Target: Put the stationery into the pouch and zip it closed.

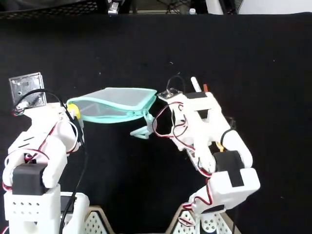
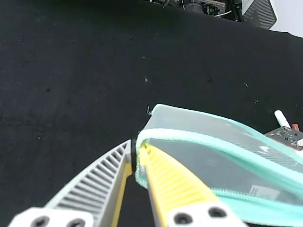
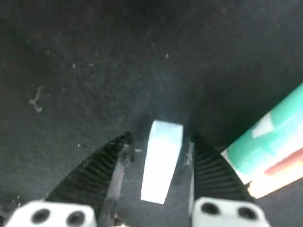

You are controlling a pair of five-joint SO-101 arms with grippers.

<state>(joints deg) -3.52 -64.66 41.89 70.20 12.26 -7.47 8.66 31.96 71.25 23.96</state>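
Forward and raised, the left gripper [image 2: 136, 149] pinches one end of the pouch [image 2: 213, 161]. Opposite, the right gripper [image 3: 158, 140] points down, spread, with a small white item lying between its jaws.

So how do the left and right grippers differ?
The left gripper is shut on a corner of the pouch; the right gripper is open, straddling a small white item with gaps either side. The left gripper shows one yellow finger; the right gripper's fingers look dark. Only the left sits at the pouch's end.
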